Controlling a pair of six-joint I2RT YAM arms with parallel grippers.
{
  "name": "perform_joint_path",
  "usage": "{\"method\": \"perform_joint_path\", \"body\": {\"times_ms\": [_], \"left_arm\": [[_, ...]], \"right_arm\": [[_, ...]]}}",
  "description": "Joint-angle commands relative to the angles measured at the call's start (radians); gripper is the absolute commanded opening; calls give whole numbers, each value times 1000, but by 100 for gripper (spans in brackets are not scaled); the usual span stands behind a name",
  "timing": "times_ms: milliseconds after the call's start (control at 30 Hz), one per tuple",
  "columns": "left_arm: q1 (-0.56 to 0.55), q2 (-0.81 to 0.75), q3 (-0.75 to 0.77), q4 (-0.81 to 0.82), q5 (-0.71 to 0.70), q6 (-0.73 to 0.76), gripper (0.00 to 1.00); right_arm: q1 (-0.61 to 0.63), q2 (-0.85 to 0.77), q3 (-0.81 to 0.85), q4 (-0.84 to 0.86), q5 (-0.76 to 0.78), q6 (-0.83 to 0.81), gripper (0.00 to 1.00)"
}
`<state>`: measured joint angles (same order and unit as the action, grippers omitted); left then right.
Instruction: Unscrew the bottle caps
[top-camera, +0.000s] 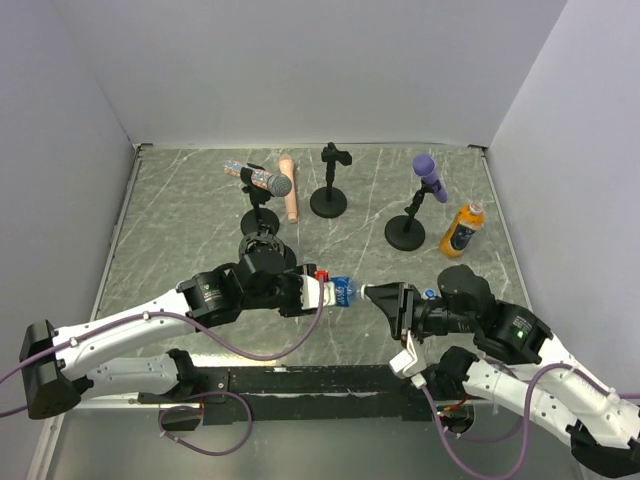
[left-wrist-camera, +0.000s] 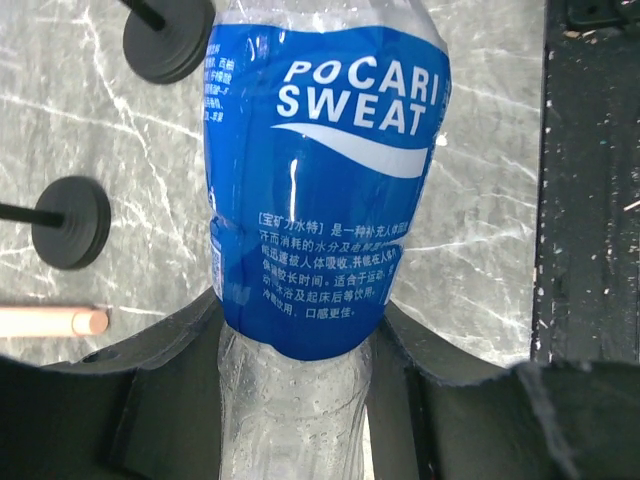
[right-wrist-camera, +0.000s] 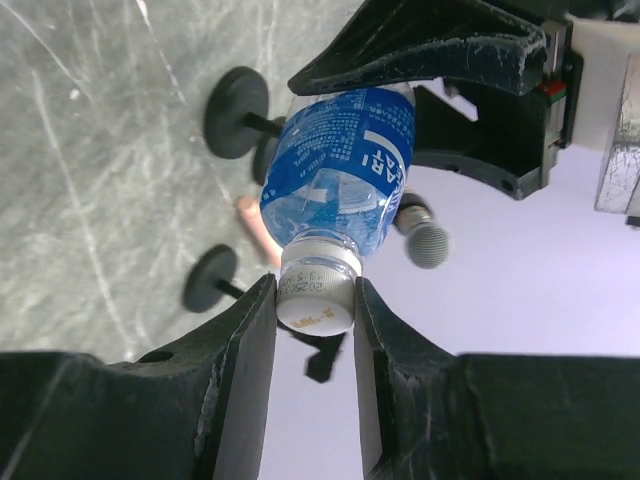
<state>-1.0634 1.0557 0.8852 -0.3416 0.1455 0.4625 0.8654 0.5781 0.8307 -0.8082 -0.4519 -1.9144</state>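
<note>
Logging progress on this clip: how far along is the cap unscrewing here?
Done: nothing that shows; no loose cap is in view. In hand: the left gripper grips the blue bottle by its body, and the right gripper has its fingers pinching the white cap, which sits on the neck. Left: the orange bottle at the back right looks capped.

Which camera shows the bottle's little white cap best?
The right wrist camera: the cap sits close up, pinched by the right claw. From the top it is too tiny to make out; the left wrist shows only the bottle.
</note>
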Motion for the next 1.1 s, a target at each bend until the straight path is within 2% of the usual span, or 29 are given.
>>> {"method": "perform_joint_path", "body": {"times_ms": [0, 33, 67, 100, 133, 167, 200, 300, 433, 567, 667, 767, 867, 967, 1067], "left_arm": [[19, -31, 58, 99, -41, -16, 3], [19, -36, 52, 99, -37, -22, 3], [19, -40, 43, 96, -37, -28, 3], [19, -46, 37, 99, -37, -34, 3], [19, -51, 25, 101, -34, -41, 3], [19, -56, 14, 104, -31, -51, 3], [19, -60, 5, 107, -26, -59, 3], [19, -63, -15, 110, -3, -97, 3], [19, -59, -41, 116, 14, -166, 2], [19, -60, -71, 131, 29, -225, 2], [19, -63, -72, 139, 20, -260, 2], [19, -77, -72, 153, 23, -289, 2], [19, -89, -74, 162, 28, -311, 2], [19, -94, -77, 167, 32, -331, 2], [19, -99, -81, 173, 35, -350, 2]], "right_arm": [[6, -6, 7, -11, -34, -301, 15], [6, 15, 40, -35, -25, -260, 26], [7, 26, 66, -52, -19, -212, 45], [6, 35, 91, -74, -18, -163, 69], [6, 37, 105, -92, -19, -126, 84], [6, 32, 113, -103, -34, -83, 94], [6, 19, 117, -102, -68, -2, 99], [7, 8, 162, -82, -174, 275, 99], [4, 147, 385, -34, -153, 937, 99], [-22, 218, 498, -25, -189, 1271, 99], [-77, 317, 606, -97, -194, 1535, 99], [-264, 472, 702, -233, -362, 1722, 98], [-363, 580, 726, -334, -454, 1842, 91], [-394, 635, 691, -384, -514, 1902, 84], [-399, 623, 667, -362, -502, 1945, 84]]}}
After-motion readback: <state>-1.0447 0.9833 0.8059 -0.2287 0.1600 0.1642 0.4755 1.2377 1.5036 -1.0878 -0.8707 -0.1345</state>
